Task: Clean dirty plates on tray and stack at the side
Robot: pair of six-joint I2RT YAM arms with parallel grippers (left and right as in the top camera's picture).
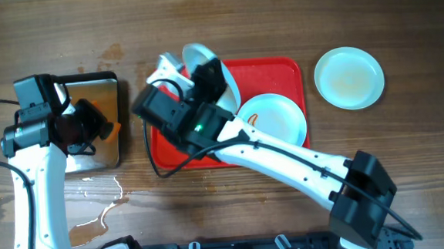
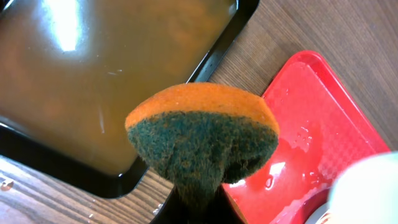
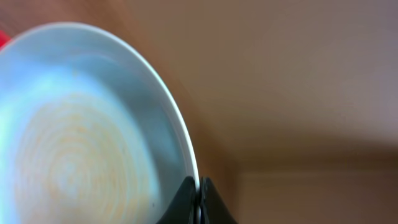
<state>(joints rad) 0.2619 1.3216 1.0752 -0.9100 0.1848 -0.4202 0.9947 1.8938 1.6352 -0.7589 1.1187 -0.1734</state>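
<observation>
My right gripper (image 3: 199, 186) is shut on the rim of a pale plate (image 3: 81, 130) with faint orange rings, held tilted above the red tray's (image 1: 281, 74) back left corner; the plate (image 1: 201, 58) shows behind the wrist in the overhead view. A second plate (image 1: 276, 117) with an orange streak lies on the tray's right half. A third plate (image 1: 349, 76) lies on the table right of the tray. My left gripper (image 2: 199, 205) is shut on an orange and green sponge (image 2: 202, 137), held above the metal pan's (image 1: 115, 150) right edge; the sponge (image 1: 108, 130) also shows overhead.
The black-rimmed pan (image 2: 93, 81) holds brownish water. The tray's near corner (image 2: 311, 124) is wet. A water puddle (image 1: 96, 213) lies on the wooden table in front of the pan.
</observation>
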